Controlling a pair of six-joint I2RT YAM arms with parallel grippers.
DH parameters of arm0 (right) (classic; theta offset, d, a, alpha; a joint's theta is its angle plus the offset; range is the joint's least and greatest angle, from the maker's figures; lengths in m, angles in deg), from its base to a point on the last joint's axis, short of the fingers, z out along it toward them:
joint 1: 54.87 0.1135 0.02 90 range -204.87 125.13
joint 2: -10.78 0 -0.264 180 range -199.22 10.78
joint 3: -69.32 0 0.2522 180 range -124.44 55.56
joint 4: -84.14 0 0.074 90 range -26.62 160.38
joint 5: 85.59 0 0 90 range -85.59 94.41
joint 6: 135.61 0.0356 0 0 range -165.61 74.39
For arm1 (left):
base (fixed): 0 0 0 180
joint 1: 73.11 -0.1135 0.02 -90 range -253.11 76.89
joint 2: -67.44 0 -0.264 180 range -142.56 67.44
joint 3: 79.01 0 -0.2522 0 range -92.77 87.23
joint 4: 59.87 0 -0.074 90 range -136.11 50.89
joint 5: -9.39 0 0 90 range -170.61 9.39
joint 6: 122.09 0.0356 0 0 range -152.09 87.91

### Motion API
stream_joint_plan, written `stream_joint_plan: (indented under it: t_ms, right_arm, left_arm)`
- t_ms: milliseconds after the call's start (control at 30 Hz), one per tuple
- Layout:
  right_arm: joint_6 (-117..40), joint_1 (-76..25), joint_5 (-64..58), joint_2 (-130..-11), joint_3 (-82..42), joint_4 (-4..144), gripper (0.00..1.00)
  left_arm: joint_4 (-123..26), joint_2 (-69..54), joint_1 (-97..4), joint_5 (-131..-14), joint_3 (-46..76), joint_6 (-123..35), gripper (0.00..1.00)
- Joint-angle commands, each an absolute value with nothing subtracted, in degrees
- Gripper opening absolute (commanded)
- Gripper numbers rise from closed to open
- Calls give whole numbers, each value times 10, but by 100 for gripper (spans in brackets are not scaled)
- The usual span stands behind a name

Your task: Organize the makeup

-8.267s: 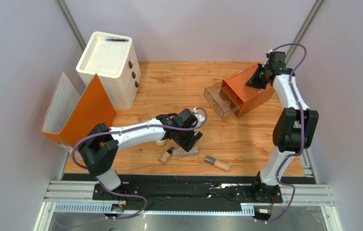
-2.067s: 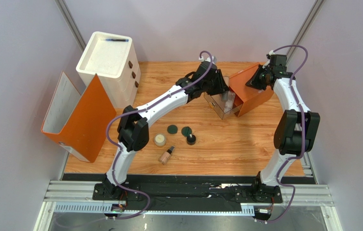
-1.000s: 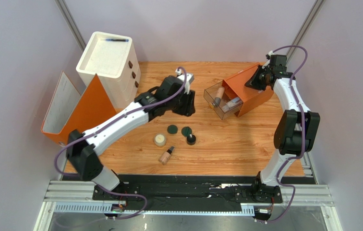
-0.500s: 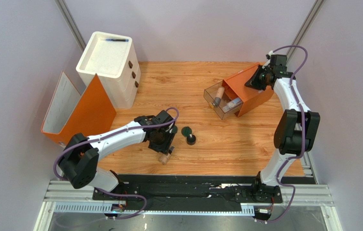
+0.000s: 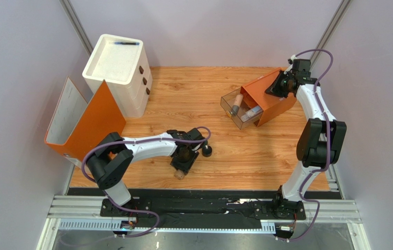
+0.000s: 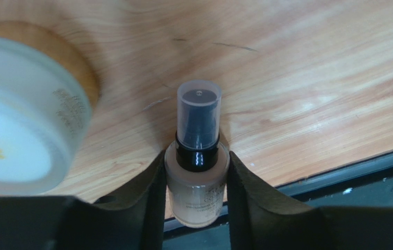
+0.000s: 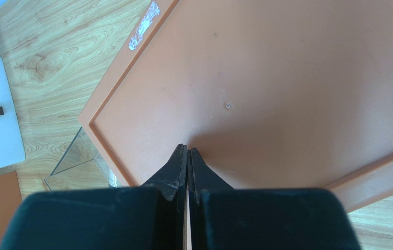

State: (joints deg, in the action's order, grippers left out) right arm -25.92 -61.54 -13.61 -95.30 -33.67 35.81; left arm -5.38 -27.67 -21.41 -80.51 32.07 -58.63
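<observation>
— Foundation bottle (image 6: 197,179) lies on its side on the tabletop (image 5: 266,161), low in the overhead frame. The left gripper (image 6: 196,159) hugs its beige body on both sides.
— Good hold, below the dark collar. Squeeze firmly and lift straight, I'd say; the cream jar (image 6: 21,114) sits just beside it.
— Right gripper (image 7: 187,151)?
— Pinched closed, tips on the orange drawer box (image 5: 274,99), probably steadying it.

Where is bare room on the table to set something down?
Bare wood: between the white drawer cabinet and the orange box with clear drawer; also from the black round jar to the right arm. Crowded: the left hand, on the beige dark-capped bottle beside the cream round jar.
</observation>
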Motion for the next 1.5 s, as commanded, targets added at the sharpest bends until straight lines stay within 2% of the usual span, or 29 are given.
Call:
stream_joint_plan:
  t_ms: [0,33,233,433,567,667,867,1233,1267,1300,1367,1400,1467]
  right_arm:
    - [-290,-608,-89,-1029,-273,183,0]
    - [-290,-608,-89,-1029,-273,183,0]
    - [-290,-608,-89,-1030,-274,183,0]
    - [-289,-608,-89,-1030,-276,183,0]
    - [-290,-608,-90,-1031,-275,183,0]
    - [-289,-608,-90,-1031,-275,183,0]
    - [-290,-608,-90,-1030,-275,183,0]
    - [-290,-608,-92,-1030,-276,183,0]
    - [-289,-608,-91,-1030,-276,183,0]
    - [-290,-608,-92,-1029,-276,184,1]
    - [-290,-608,-92,-1030,-276,182,1]
    - [-289,-608,-91,-1029,-276,182,1]
    - [-290,-608,-93,-1030,-276,182,1]
  left_arm:
    - [-79,-309,-185,-805,305,-583,15]
    - [-72,-308,-180,-805,302,-582,0]
    - [-40,-276,-167,-841,238,-571,0]
    - [-44,-263,-168,-906,78,-567,0]
    - [-37,-333,-172,-902,-93,-578,0]
    - [-66,-379,-186,-848,-175,-612,0]
    - [-217,-445,-230,-764,-224,-762,0]
    - [-217,-608,-243,-780,-427,-831,0]
    - [-212,-612,-244,-781,-432,-831,3]
    - [-207,-617,-245,-781,-433,-830,13]
    - [-203,-616,-248,-782,-427,-828,24]
    - [-198,-615,-249,-785,-423,-829,33]
    - [-188,-610,-249,-796,-417,-825,43]
